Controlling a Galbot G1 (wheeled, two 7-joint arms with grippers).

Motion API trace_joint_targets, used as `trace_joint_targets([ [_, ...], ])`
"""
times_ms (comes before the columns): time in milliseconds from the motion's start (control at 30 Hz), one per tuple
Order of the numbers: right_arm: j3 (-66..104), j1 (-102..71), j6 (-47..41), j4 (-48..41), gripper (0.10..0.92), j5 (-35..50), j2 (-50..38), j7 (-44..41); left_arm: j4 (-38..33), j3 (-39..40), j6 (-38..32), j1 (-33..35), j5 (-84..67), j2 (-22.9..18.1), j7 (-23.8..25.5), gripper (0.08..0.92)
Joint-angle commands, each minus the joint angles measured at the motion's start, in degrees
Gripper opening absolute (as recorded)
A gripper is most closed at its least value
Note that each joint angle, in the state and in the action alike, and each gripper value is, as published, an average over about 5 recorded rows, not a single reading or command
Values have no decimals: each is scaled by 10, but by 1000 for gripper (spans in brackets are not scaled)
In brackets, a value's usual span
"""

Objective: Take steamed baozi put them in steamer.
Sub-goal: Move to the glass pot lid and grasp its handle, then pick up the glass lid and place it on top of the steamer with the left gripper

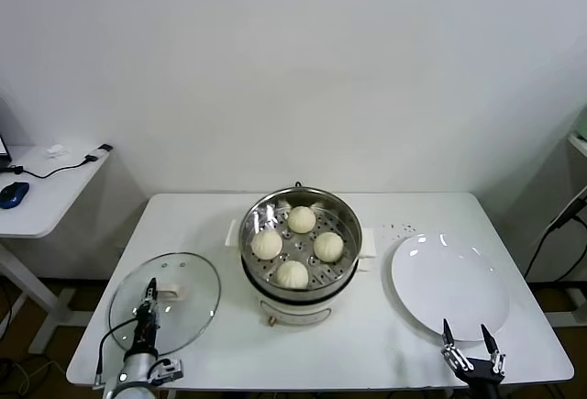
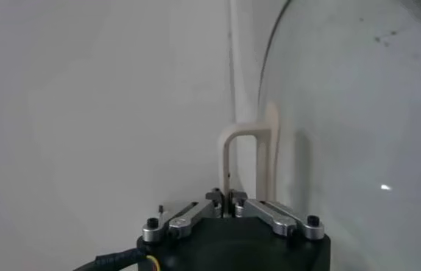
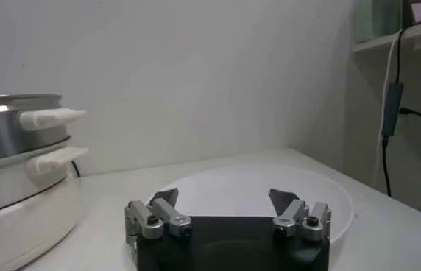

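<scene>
The steamer (image 1: 341,208) stands mid-table, a shiny steel pot on a white base, also in the right wrist view as the steamer (image 3: 4,136). Several cream-white baozi lie on its perforated tray, among them one baozi (image 1: 267,244) and another (image 1: 328,246). At the table's front left lies the glass lid (image 1: 193,312). My left gripper (image 1: 148,303) is shut on the lid's cream loop handle (image 2: 243,136); the jaws meet around one leg of it, left gripper (image 2: 226,196). My right gripper (image 1: 472,342) stands open and empty at the near edge of the white plate (image 1: 449,280).
The empty plate (image 3: 232,184) fills the table's right side. A side desk (image 1: 41,197) with a blue mouse and cables stands far left. A cable (image 3: 391,103) hangs beside a shelf at the right. The table's front edge is close to both grippers.
</scene>
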Motion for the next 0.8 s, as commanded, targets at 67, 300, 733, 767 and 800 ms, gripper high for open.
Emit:
trace_joint_targets([
  [67, 0, 0, 0, 0, 823, -1, 1, 0, -71, -8, 2, 11, -39, 11, 7, 143],
  [300, 2, 1, 1, -2, 823, -2, -1, 0, -186, -31, 49, 54, -142, 62, 72, 143],
  [733, 2, 16, -17, -1, 823, -34, 5, 37, -399, -19, 234, 23, -238, 161, 236, 143],
  [767, 2, 20, -17, -1, 823, -36, 6, 39, -409, -4, 248, 13, -225, 163, 246, 143],
  [800, 2, 22, -17, -1, 823, -39, 7, 41, -417, 12, 261, 3, -211, 164, 256, 143],
])
